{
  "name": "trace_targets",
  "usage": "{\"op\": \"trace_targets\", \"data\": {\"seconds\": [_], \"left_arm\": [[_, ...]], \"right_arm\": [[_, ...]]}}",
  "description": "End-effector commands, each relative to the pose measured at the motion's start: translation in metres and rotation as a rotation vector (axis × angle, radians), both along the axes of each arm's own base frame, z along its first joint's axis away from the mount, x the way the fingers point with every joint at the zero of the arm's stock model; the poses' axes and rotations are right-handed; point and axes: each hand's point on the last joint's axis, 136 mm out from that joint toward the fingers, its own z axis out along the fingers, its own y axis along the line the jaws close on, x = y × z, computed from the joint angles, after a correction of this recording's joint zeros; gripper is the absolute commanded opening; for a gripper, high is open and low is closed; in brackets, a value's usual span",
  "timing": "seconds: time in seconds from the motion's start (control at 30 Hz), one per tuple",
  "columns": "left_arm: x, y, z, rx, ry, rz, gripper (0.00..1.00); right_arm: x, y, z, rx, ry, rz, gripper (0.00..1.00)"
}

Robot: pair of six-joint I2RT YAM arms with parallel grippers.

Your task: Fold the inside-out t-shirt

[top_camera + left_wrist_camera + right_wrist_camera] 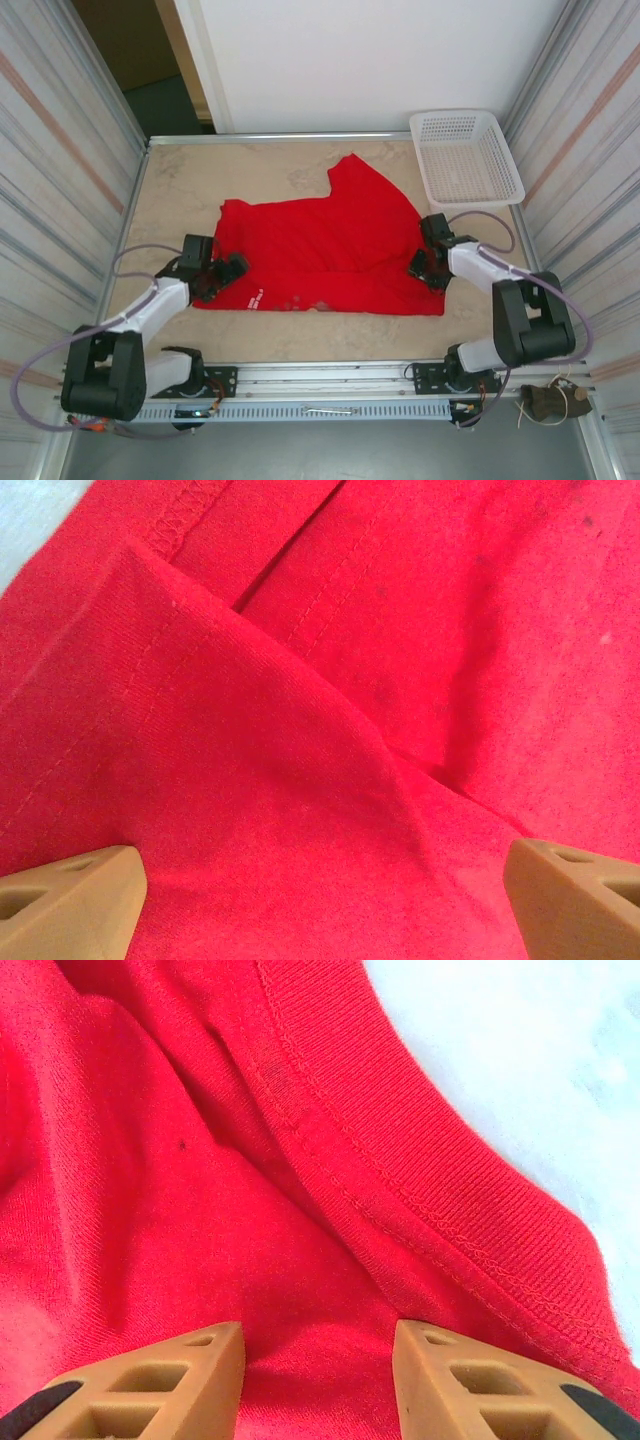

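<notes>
- The red t-shirt [320,250] is laid out loosely on the table [250,170], reaching from the left tool [232,278] across to the right tool [428,268]. A white basket [466,155] stands beyond the right tool, apart from the cloth.
- In its wrist view the left tool [320,900] is seen spread wide, directly over the cloth. Nothing is pinched. A raised fold runs away from between its fingers, and a stitched hem [180,515] lies further ahead, to its left.
- The right tool [318,1370] is seen about half spread, with cloth lying in the gap but no pinch visible. The ribbed collar [440,1190] runs just ahead and to its right, and bare table shows past that.
- The step in hand is judged to be taking hold of the 2 side edges, with the near side already folded over.
- A good grip is likely to be got by lowering each tool until 1 finger slides under the edge, so that both layers are caught and not only the top 1.
- The collar rib is thicker than the body cloth, so a hold there may slip less.
- Both sides are best lifted together and level, otherwise the wrinkles already present could be dragged into the fold.
</notes>
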Motion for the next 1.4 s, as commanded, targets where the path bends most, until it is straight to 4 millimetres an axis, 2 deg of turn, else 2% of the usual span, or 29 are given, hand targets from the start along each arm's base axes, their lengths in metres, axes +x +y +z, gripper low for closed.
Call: {"op": "trace_targets", "data": {"seconds": [0.0, 0.07, 0.13, 0.23, 0.27, 0.33, 0.4, 0.47, 0.57, 0.6, 0.67, 0.8, 0.87, 0.9, 1.03, 1.1, 1.2, 1.37], "left_arm": [[-0.037, 0.018, -0.003, 0.045, 0.074, 0.118, 0.93], [-0.029, 0.026, 0.026, 0.075, -0.027, 0.138, 0.99], [-0.011, 0.033, 0.057, 0.106, -0.129, 0.133, 0.99], [0.032, 0.041, 0.092, 0.129, -0.208, 0.091, 0.99], [0.050, 0.042, 0.096, 0.108, -0.203, 0.068, 0.99], [0.087, 0.038, 0.100, 0.054, -0.172, 0.013, 0.98], [0.121, 0.033, 0.093, 0.010, -0.117, -0.050, 0.94], [0.153, 0.026, 0.085, -0.036, -0.080, -0.108, 0.79], [0.182, 0.014, 0.066, -0.104, -0.018, -0.160, 0.54], [0.188, 0.013, 0.061, -0.116, -0.003, -0.163, 0.50], [0.195, 0.011, 0.051, -0.131, 0.024, -0.163, 0.50], [0.201, 0.005, 0.038, -0.123, 0.058, -0.182, 0.56], [0.201, 0.004, 0.032, -0.110, 0.072, -0.183, 0.55], [0.201, 0.003, 0.029, -0.111, 0.075, -0.186, 0.49], [0.208, 0.004, 0.024, -0.095, 0.073, -0.198, 0.12], [0.211, 0.007, 0.028, -0.063, 0.065, -0.206, 0.00], [0.216, 0.018, 0.040, -0.001, 0.038, -0.206, 0.00], [0.227, 0.024, 0.059, 0.047, -0.025, -0.224, 0.00]], "right_arm": [[-0.025, -0.013, 0.000, -0.017, 0.026, -0.090, 0.43], [-0.027, -0.012, 0.010, -0.001, -0.003, -0.100, 0.43], [-0.023, -0.010, 0.023, 0.014, -0.038, -0.100, 0.43], [-0.012, -0.006, 0.039, 0.035, -0.080, -0.087, 0.43], [-0.007, -0.003, 0.043, 0.046, -0.091, -0.079, 0.43], [0.003, 0.005, 0.049, 0.066, -0.112, -0.051, 0.43], [0.014, 0.015, 0.051, 0.088, -0.133, -0.007, 0.43], [0.021, 0.024, 0.049, 0.101, -0.139, 0.024, 0.42], [0.025, 0.029, 0.037, 0.103, -0.120, 0.035, 0.41], [0.025, 0.029, 0.032, 0.104, -0.114, 0.036, 0.40], [0.023, 0.029, 0.022, 0.101, -0.095, 0.036, 0.40], [0.015, 0.026, 0.006, 0.092, -0.058, 0.030, 0.39], [0.010, 0.023, 0.000, 0.087, -0.046, 0.020, 0.39], [0.008, 0.022, -0.003, 0.082, -0.039, 0.012, 0.39], [-0.003, 0.012, -0.013, 0.059, -0.009, -0.028, 0.39], [-0.008, 0.006, -0.013, 0.049, -0.001, -0.048, 0.39], [-0.014, -0.001, -0.013, 0.046, 0.017, -0.085, 0.39], [-0.018, -0.010, -0.014, 0.029, 0.040, -0.123, 0.40]]}}
